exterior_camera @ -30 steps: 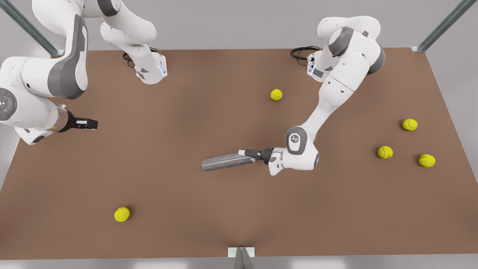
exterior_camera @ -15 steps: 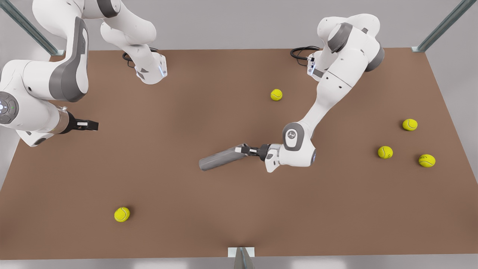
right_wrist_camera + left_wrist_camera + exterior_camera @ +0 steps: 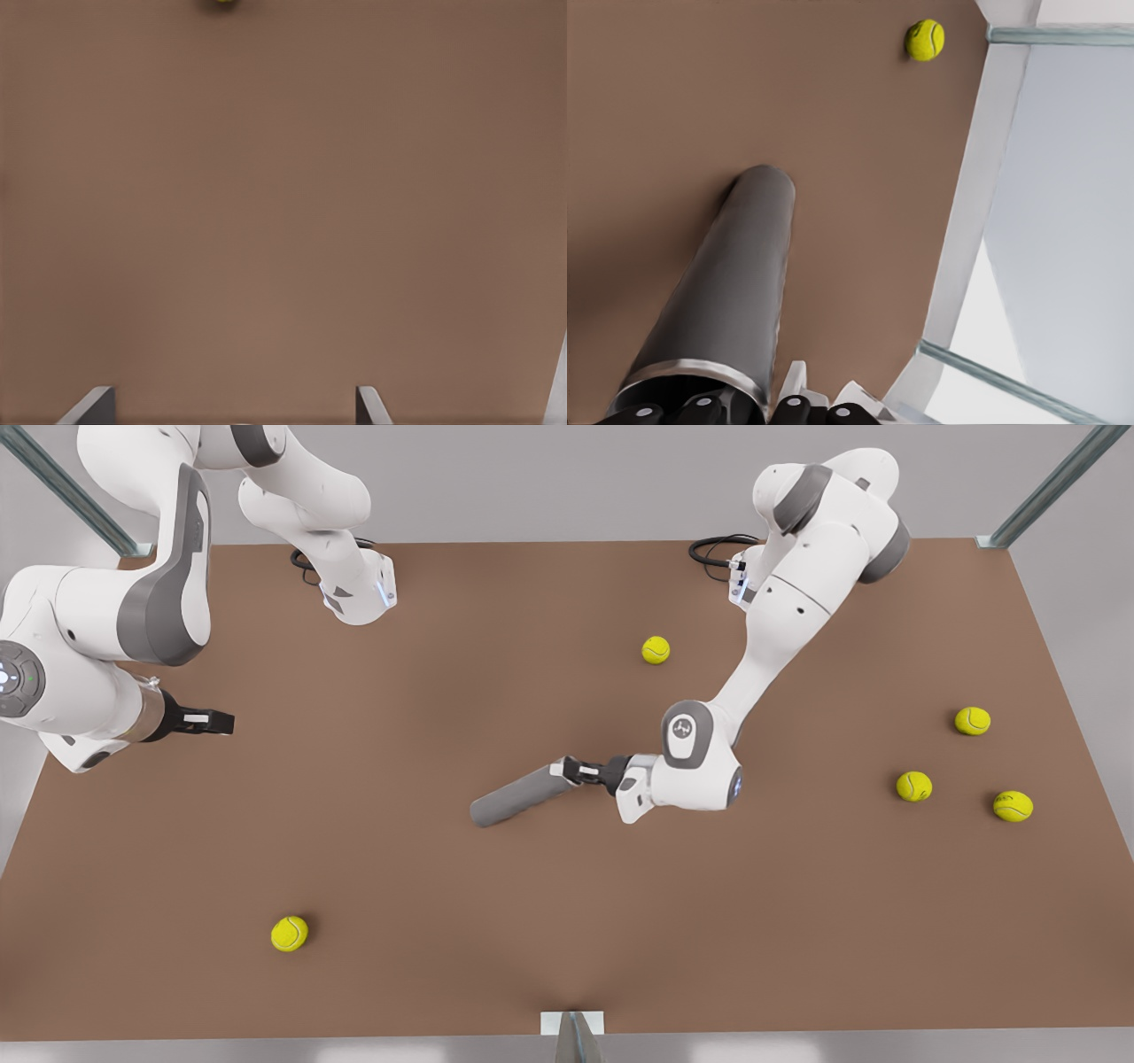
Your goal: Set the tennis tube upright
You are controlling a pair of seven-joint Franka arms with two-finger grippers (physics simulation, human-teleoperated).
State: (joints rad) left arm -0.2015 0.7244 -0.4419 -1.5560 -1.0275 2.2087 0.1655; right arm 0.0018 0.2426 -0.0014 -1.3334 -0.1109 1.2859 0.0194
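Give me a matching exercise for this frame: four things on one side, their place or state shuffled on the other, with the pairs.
Things:
1. tennis tube
2. left gripper
3. right gripper
4. tennis ball nearest the front view's bottom edge

Places or states:
A. open, waiting over bare table at the front view's left
B. lying alone on the table, near no gripper
C. tilted, rimmed end raised, far end down at the table
D. shut on the rimmed end of the grey cylinder

Pairs: 1-C, 2-D, 3-A, 4-B
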